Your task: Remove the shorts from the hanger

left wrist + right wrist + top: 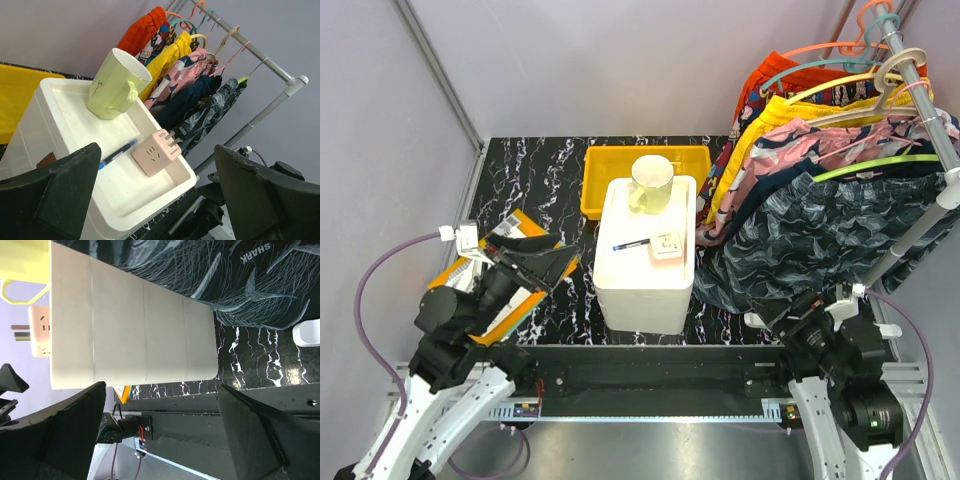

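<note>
The charcoal shorts (820, 235) with a pale wavy print hang from a green hanger (875, 165) at the near end of the rack, their hem draped on the table. They also show in the left wrist view (212, 112) and the right wrist view (200, 275). The plain navy shorts (186, 102) hang just behind them, mostly hidden in the top view. My right gripper (775, 310) is open and empty, low at the charcoal hem's near left corner, apart from it. My left gripper (535, 262) is open and empty at the left, pointing toward the white box.
A white box (645, 290) stands mid-table with a green mug (652, 185), a pen (632, 243) and a pink plug adapter (666, 247) on it. A yellow tray (605, 170) is behind it. Floral, yellow and red-orange clothes (790, 130) fill the rack (920, 90). An orange booklet (470, 268) lies left.
</note>
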Available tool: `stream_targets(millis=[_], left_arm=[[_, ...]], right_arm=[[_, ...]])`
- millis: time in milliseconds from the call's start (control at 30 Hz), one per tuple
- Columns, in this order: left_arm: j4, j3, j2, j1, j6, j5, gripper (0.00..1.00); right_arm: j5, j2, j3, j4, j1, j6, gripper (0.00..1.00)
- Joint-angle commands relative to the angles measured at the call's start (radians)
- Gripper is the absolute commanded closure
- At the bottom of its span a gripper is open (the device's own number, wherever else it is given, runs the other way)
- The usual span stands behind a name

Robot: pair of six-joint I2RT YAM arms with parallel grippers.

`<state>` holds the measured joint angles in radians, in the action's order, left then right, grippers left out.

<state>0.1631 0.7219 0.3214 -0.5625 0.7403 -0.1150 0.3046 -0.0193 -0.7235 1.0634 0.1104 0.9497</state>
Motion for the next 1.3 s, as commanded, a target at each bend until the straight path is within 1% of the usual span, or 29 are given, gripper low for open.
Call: stream_targets(millis=[0, 67, 100, 133, 167, 200, 233, 267, 300, 333, 367, 400, 433, 467, 500, 533, 567, 600, 633, 667, 700, 733, 767, 800, 900, 1000, 1067, 1200, 1267], left_arm=[[-0.028, 0.039, 0.007, 0.003, -0.013, -0.052, 0.01], [-0.054, 0.094, 0.059, 0.003, -0.027, -0.115, 0.01], [-0.05, 0.125, 0.133, 0.003, -0.053, -0.144, 0.01], [-0.047, 0.187, 0.174, 0.003, -0.059, -0.173, 0.01], [-0.054, 0.217, 0.215, 0.001, -0.059, -0.231, 0.01], [-0.059, 0.246, 0.299, 0.001, -0.056, -0.262, 0.01], [-0.063, 0.307, 0.341, 0.0, -0.056, -0.308, 0.01], [-0.072, 0.336, 0.381, -0.022, -0.059, -0.322, 0.01], [-0.071, 0.367, 0.456, -0.043, -0.08, -0.327, 0.01], [-0.071, 0.431, 0.493, -0.075, -0.099, -0.304, 0.01], [-0.071, 0.465, 0.528, -0.153, -0.123, -0.283, 0.01], [-0.07, 0.5, 0.601, -0.198, -0.177, -0.26, 0.01], [-0.054, 0.584, 0.643, -0.242, -0.209, -0.212, 0.01], [-0.039, 0.631, 0.688, -0.323, -0.241, -0.192, 0.01], [-0.019, 0.737, 0.779, -0.359, -0.31, -0.175, 0.01], [0.021, 0.789, 0.827, -0.422, -0.346, -0.146, 0.01], [0.042, 0.844, 0.922, -0.445, -0.42, -0.138, 0.01], [0.062, 0.951, 0.971, -0.467, -0.459, -0.14, 0.01], [0.1, 1.003, 1.019, -0.49, -0.499, -0.178, 0.01], [0.119, 1.054, 1.113, -0.494, -0.574, -0.207, 0.01], [0.145, 1.171, 1.161, -0.499, -0.606, -0.231, 0.02], [0.208, 1.233, 1.208, -0.507, -0.636, -0.238, 0.02], [0.228, 1.29, 1.293, -0.508, -0.674, -0.23, 0.02], [0.243, 1.389, 1.333, -0.508, -0.686, -0.218, 0.02], [0.257, 1.526, 1.461, -0.51, -0.732, -0.187, 0.03], [0.256, 1.629, 1.565, -0.508, -0.762, -0.167, 0.05], [0.242, 1.662, 1.617, -0.508, -0.765, -0.175, 0.05], [0.158, 1.668, 1.674, -0.507, -0.762, -0.207, 0.05], [0.139, 1.674, 1.706, -0.505, -0.743, -0.224, 0.08]], right_arm=[[-0.039, -0.022, -0.097, 0.038, -0.003, -0.067, 0.0], [-0.025, -0.042, -0.146, 0.043, -0.005, -0.136, 0.0], [-0.019, -0.066, -0.165, 0.043, -0.003, -0.158, 0.0], [-0.007, -0.079, -0.203, 0.043, -0.003, -0.199, 0.0], [-0.012, -0.088, -0.22, 0.046, -0.005, -0.21, 0.0], [-0.019, -0.115, -0.238, 0.05, -0.005, -0.216, 0.0], [-0.038, -0.131, -0.272, 0.058, -0.003, -0.227, 0.0], [-0.047, -0.148, -0.287, 0.072, -0.005, -0.232, 0.0], [-0.056, -0.181, -0.301, 0.079, -0.003, -0.235, 0.0], [-0.061, -0.195, -0.326, 0.082, -0.002, -0.247, 0.0], [-0.064, -0.22, -0.336, 0.087, -0.005, -0.255, 0.0], [-0.068, -0.229, -0.358, 0.09, -0.003, -0.265, 0.0], [-0.076, -0.237, -0.367, 0.092, -0.003, -0.273, 0.0], [-0.081, -0.246, -0.379, 0.096, -0.003, -0.278, 0.0], [-0.088, -0.248, -0.402, 0.099, -0.003, -0.285, 0.0], [-0.09, -0.249, -0.413, 0.11, -0.005, -0.29, 0.0], [-0.094, -0.255, -0.427, 0.118, -0.005, -0.296, 0.0], [-0.096, -0.257, -0.456, 0.125, -0.003, -0.302, 0.0], [-0.094, -0.26, -0.47, 0.141, -0.003, -0.31, 0.0], [-0.091, -0.26, -0.481, 0.145, -0.005, -0.315, 0.0], [-0.081, -0.258, -0.497, 0.145, -0.003, -0.324, 0.0], [-0.078, -0.254, -0.501, 0.145, -0.003, -0.321, 0.0], [-0.078, -0.237, -0.504, 0.144, -0.005, -0.316, 0.0], [-0.081, -0.226, -0.505, 0.142, -0.005, -0.309, 0.0], [-0.09, -0.202, -0.514, 0.144, -0.005, -0.301, 0.0], [-0.096, -0.205, -0.531, 0.15, -0.003, -0.313, 0.0], [-0.099, -0.205, -0.533, 0.155, -0.003, -0.318, 0.0], [-0.093, -0.199, -0.53, 0.159, -0.003, -0.319, 0.0], [-0.093, -0.196, -0.531, 0.164, -0.005, -0.321, 0.0]])
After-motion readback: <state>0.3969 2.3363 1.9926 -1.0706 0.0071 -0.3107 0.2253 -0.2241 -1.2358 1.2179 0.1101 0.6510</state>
